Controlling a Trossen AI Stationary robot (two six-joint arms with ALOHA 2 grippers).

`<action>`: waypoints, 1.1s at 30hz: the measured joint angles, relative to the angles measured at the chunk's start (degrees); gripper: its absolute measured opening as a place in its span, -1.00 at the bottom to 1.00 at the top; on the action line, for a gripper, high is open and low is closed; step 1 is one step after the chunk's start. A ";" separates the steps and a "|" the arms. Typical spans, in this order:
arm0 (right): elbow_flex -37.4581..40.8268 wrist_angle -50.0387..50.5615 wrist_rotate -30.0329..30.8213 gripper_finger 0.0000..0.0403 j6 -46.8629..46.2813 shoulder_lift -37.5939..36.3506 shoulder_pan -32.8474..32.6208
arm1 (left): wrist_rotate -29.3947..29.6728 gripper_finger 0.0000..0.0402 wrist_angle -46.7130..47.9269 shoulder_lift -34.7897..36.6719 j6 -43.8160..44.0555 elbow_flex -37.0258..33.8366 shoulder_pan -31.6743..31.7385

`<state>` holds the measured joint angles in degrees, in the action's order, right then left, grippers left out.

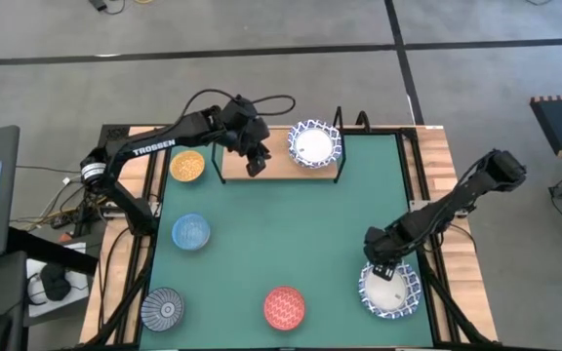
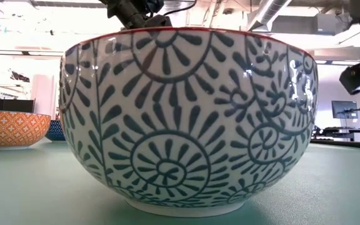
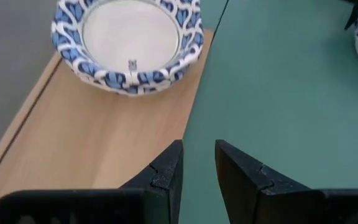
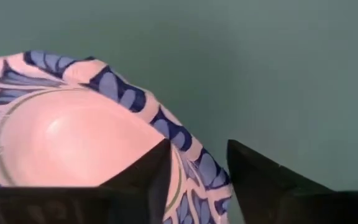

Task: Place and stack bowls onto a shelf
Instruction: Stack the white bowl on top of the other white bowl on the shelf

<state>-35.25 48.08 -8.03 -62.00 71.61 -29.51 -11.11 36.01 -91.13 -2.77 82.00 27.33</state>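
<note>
A white bowl with a blue lattice rim (image 1: 314, 144) (image 3: 129, 37) stands on the right end of the light wooden shelf (image 1: 279, 169) (image 3: 98, 149). My left gripper (image 1: 256, 164) (image 3: 197, 163) hovers over the shelf's near edge, left of that bowl, open by a narrow gap and empty. A second white lattice bowl (image 1: 391, 291) (image 4: 73, 137) stands on the green mat near its right near corner. My right gripper (image 1: 382, 265) (image 4: 197, 149) is open at this bowl's far-left rim, one finger over the inside and one outside. My right gripper straddles the lattice rim (image 4: 188, 146) of the white bowl on the mat, slanting down from above. I cannot tell whether either finger touches the rim. The bowl stands upright on the mat.
On the mat's left side are a yellow bowl (image 1: 187, 165), a light blue bowl (image 1: 190, 231) and a grey-blue patterned bowl (image 1: 162, 309). A red bowl (image 1: 284, 306) (image 2: 186, 119) stands at the near edge. Black wire uprights (image 1: 338, 146) stand at the shelf's ends. The mat's middle lies bare.
</note>
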 joint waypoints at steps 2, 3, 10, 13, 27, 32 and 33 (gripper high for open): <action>0.12 -0.24 -0.09 -0.35 -1.37 0.00 0.03 | -0.01 -0.61 0.77 0.00 0.12 0.00 0.00; 0.08 -0.84 -0.10 -0.46 -1.88 -0.02 0.03 | -0.03 -0.61 1.11 0.00 0.27 0.00 0.00; -1.20 -5.23 -0.46 -0.88 -7.85 -1.88 1.94 | -0.07 -0.61 1.03 0.00 4.03 0.00 0.00; -3.66 -5.04 3.16 -0.81 -10.23 -2.81 4.49 | -0.06 -0.61 0.63 0.00 5.97 0.00 -0.12; -17.70 -5.06 28.85 -0.83 -6.15 -2.93 21.81 | -1.43 -0.59 0.90 -0.02 10.98 -1.01 -1.80; -20.32 -5.30 35.83 -0.89 -2.54 -2.93 23.63 | -4.61 -0.52 0.96 0.28 11.70 -1.01 -1.99; -20.66 -5.26 36.85 -0.89 -2.03 -2.93 23.73 | -5.01 -0.50 1.07 0.53 11.91 -1.01 -2.01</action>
<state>-55.92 42.83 28.82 -64.03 68.69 -5.78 -16.12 37.08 -90.60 9.14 80.99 25.32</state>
